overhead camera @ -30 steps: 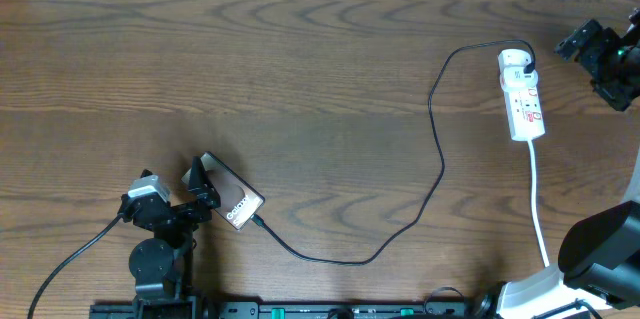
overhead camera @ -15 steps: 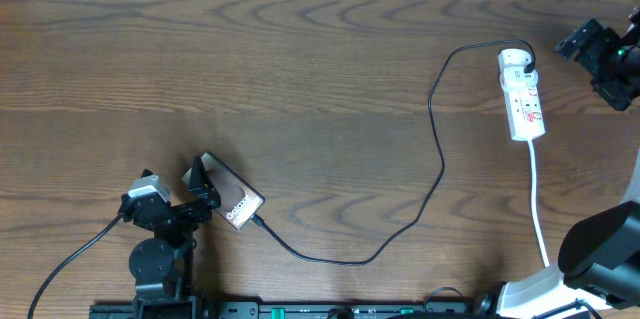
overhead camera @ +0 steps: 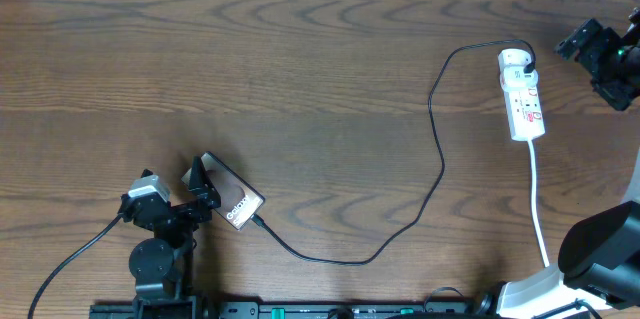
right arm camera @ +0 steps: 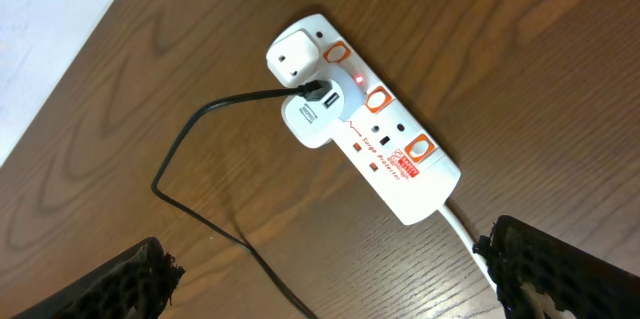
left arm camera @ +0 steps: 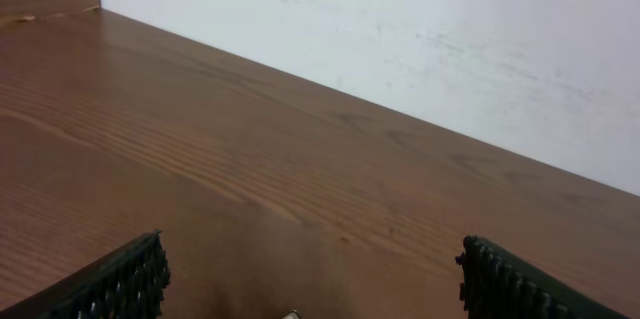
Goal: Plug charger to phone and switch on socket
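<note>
Lying at the near left of the surface (overhead camera: 300, 79), the phone (overhead camera: 233, 202) is appearing to have the charger (overhead camera: 440, 159) already seated in its lower edge, though the overhead view is too small to be showing the connector tip itself. The cable is running from there in a long loop across the wood and up to the socket (right arm camera: 370, 124) at the far right, where it is entering a white adapter (right arm camera: 312, 114) plugged into the strip. A small red light (right arm camera: 358, 80) is glowing beside that adapter, so the switch is looking as if it is on. Both steps are therefore seeming done, with little looking left beyond drawing the arms clear. The left tool (left arm camera: 312, 274) is standing wide open just beside the phone, gripping nothing. The right tool (right arm camera: 325, 274) is hanging wide open near the socket, apart from it and carrying nothing.
</note>
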### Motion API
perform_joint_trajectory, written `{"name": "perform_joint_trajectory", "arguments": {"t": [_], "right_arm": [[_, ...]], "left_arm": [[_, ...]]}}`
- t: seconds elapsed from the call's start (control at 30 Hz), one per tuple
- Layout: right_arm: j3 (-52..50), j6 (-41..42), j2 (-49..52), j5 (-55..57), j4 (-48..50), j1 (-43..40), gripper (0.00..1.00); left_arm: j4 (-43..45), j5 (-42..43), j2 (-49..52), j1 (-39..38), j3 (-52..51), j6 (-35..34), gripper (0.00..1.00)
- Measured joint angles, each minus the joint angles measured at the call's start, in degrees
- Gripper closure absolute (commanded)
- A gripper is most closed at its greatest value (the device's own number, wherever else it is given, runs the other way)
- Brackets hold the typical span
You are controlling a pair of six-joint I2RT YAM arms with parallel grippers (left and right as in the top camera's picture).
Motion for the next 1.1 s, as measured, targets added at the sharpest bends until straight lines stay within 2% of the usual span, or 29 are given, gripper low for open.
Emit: {"name": "perform_joint_trajectory", "arguments": {"t": [0.63,0.93,1.1], "right_arm": [[0.0,0.0,0.0,0.07,0.02,0.0,0.01],[0.0,0.0,-0.24,5.11,-1.9,0.15,0.01],[-0.07,0.0,-3.52,7.17,-0.11,2.4,0.01]], "left_arm": [[0.0,0.0,0.0,0.0,0.0,0.0,0.09],[0.0,0.0,0.0,0.0,0.0,0.0,0.09],[-0.02,0.0,0.0,0.0,0.0,0.0,0.09]]}}
